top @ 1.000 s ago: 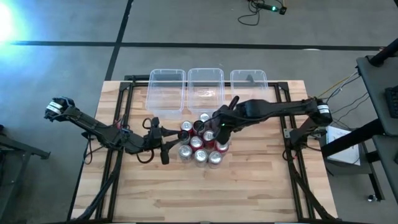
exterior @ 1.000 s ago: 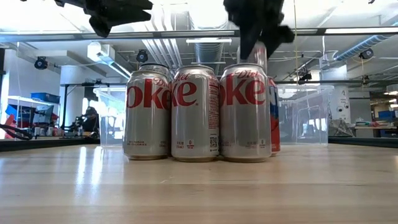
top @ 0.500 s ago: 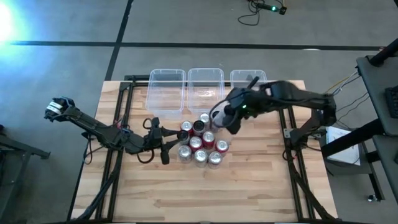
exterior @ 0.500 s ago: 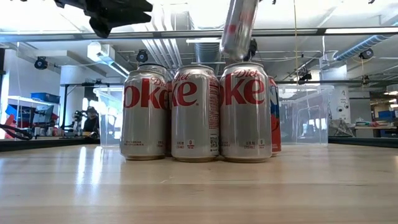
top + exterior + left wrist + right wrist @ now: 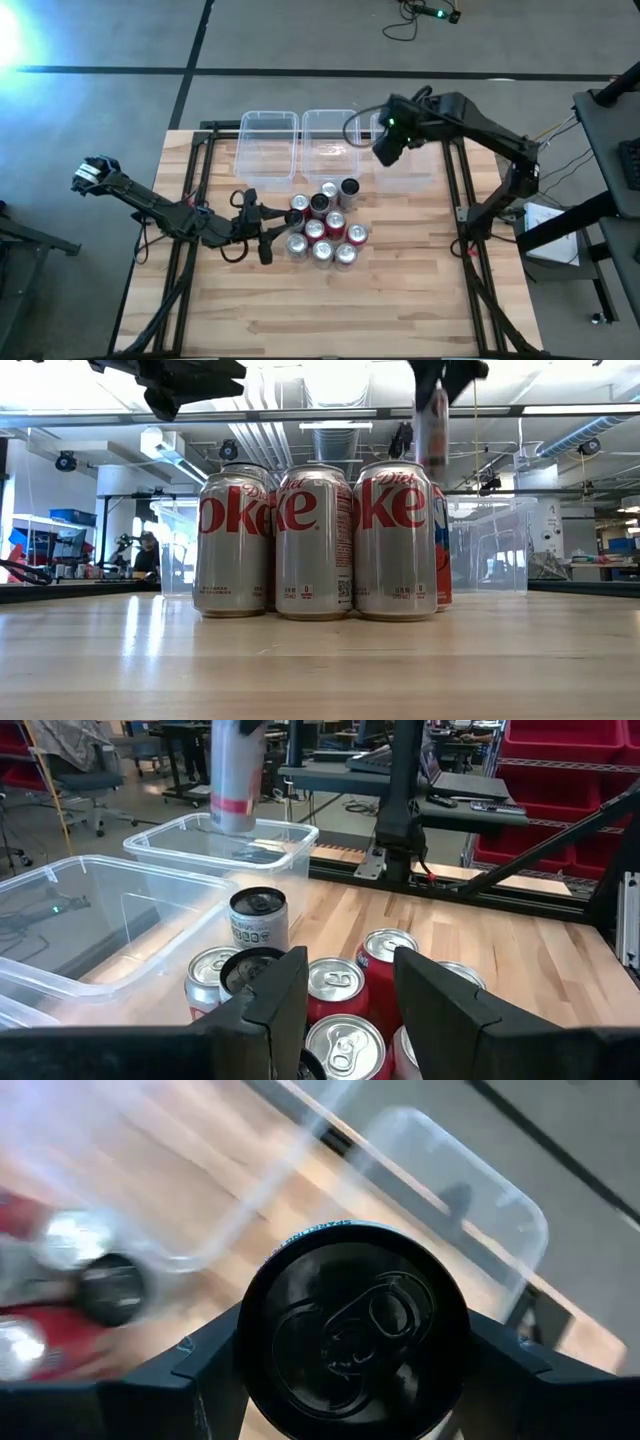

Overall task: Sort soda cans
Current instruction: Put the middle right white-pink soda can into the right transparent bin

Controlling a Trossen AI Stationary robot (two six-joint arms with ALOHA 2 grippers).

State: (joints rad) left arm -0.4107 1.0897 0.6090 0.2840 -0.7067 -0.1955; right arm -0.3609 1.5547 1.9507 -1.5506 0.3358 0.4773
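Note:
Several soda cans [image 5: 325, 225], red, silver and black, stand upright in a cluster mid-table; three silver ones [image 5: 315, 540] form its near row. My right gripper [image 5: 386, 148] is shut on one silver soda can [image 5: 236, 770] with a red band, held in the air over the left part of the right-hand clear bin [image 5: 402, 152]. My left gripper [image 5: 268, 232] waits open, just left of the cluster and above table level. In the left wrist view its fingers [image 5: 280, 995] frame the nearest cans [image 5: 335, 985] without touching them. My right gripper pinches the silver can between its two fingers [image 5: 210, 1370] on opposite sides of the can's wall just below the top rim [image 5: 355, 1245]. The fingers come from above, pointing down. The can [image 5: 432, 430] hangs upright below the gripper, lifted clear of the table and bins.
Three clear plastic bins stand in a row along the far edge: left [image 5: 268, 148], middle [image 5: 330, 140], right. A silver can with a black top [image 5: 258, 920] stands at the cluster's far side. Bare wood lies toward the near edge [image 5: 330, 310].
My right gripper has lifted the silver can out of the cluster's right side and carried it up and toward the far edge, from over the cans to over the right bin. The can stays upright in the hold. The other cans stay put.

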